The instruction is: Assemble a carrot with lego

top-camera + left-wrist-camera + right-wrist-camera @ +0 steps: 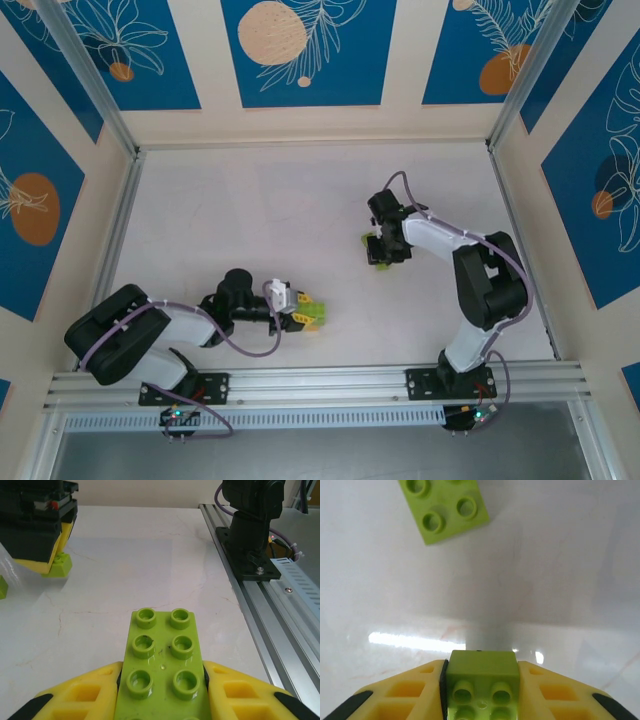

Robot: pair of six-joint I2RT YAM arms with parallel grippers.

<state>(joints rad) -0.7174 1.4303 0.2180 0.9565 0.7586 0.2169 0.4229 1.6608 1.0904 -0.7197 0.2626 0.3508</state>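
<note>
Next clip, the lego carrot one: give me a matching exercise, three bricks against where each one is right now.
Things:
1. long lime-green brick
2. short lime-green brick
3. lime-green brick at the top edge of the right wrist view

Places:
A. lying free on the table, studs up
B. clamped in the left gripper
C. clamped in the right gripper

Pairs: 1-B, 2-C, 3-A.

Lime-green brick (pixel 162 665), yellow fingers (pixel 240 695), faintly veined white table (pixel 260 220), blue panels (pixel 305 50) with orange discs and white leaf outlines.
</note>
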